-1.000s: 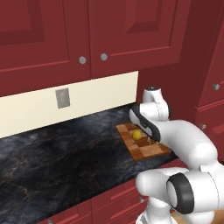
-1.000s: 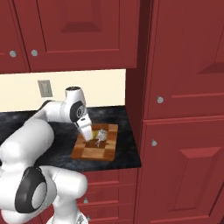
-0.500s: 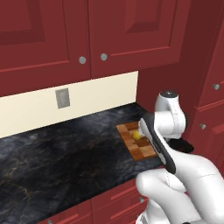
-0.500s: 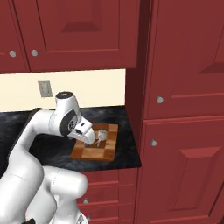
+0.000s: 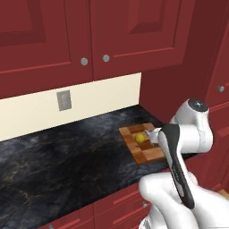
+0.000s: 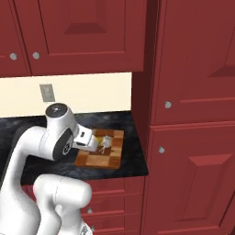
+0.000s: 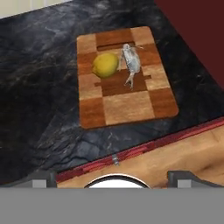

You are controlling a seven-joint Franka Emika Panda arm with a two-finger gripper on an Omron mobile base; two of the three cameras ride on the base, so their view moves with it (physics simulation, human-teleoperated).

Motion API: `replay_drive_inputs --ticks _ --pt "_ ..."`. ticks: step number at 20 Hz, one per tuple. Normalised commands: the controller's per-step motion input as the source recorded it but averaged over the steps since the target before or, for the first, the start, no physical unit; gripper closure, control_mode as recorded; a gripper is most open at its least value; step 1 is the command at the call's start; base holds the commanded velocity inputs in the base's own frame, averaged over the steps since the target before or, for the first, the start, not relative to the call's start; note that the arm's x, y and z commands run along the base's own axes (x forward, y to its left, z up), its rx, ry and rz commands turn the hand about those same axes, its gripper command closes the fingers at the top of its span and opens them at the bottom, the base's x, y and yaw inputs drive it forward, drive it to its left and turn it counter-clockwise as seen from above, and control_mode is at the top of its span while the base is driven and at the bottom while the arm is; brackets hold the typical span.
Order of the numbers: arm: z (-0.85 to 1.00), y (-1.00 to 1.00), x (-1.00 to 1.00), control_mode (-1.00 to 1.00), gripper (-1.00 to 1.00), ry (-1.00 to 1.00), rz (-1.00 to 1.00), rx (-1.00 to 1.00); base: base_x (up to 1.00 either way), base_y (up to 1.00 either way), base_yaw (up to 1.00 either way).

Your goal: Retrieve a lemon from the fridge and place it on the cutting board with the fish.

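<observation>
Lemon sitting on cutting board, touching fish; gripper hanging released, empty; risk: round lemon rolling off.

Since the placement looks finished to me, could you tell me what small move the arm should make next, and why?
Probably just lift the arm clear and stop. The lemon already rests on the cutting board right beside the fish, and the gripper is open, holding nothing, well back from the board above the counter's front edge. Nothing visible calls for another grasp.
</observation>
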Motion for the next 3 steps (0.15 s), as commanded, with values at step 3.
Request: replay_drive_inputs --ticks 3 --pt "0.85 0.02 0.0 -1.0 -1.0 -0.03 0.02 -0.04 0.0 0.0 0.0"
